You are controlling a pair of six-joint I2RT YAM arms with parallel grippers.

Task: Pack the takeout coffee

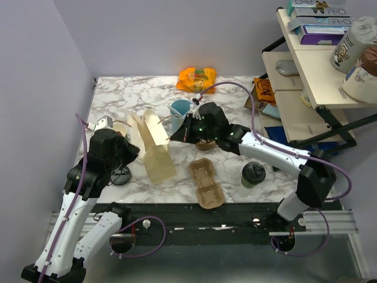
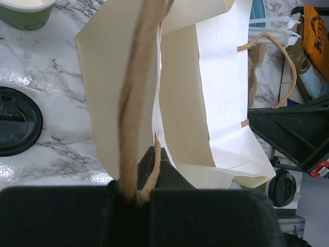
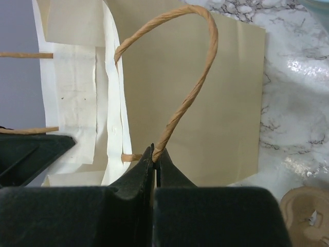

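At the bottom of the left wrist view, the black fingers of the left gripper (image 2: pixel 156 159) fill the frame edge, their jaws pressed together on a twine handle (image 2: pixel 136 103) of the paper bag (image 2: pixel 226 87). In the right wrist view the right gripper (image 3: pixel 154 152) sits just as close at the bottom centre. Its jaws are pinched shut on the other twine handle (image 3: pixel 200 77), which loops up towards the top of the frame.

The takeout coffee (image 1: pixel 253 174) stands upright on the marble table (image 1: pixel 235 106), lower right of centre in the top view, with its black lid on. It is just beneath the right forearm in the picture and well apart from the bag. In the left wrist view its lid shows at the lower right.

Just left of it lies a cardboard cup carrier (image 1: pixel 206 183), which holds no cup. Further left is the tan bag, its mouth held spread between the two grippers near the middle of the frame, pale lining showing. A light-blue cup (image 1: pixel 181 108) stands just above the right gripper, near the bag's mouth.

A loose black lid (image 1: pixel 121 175) lies flat on the table at the left, beside the left arm. The left wrist view also catches a lidless green cup (image 2: pixel 23 13) in its upper left corner. An orange snack bag (image 1: pixel 197 78) rests at the top centre of the table, and a shelf unit (image 1: pixel 306 65) with boxes stands at the upper right.
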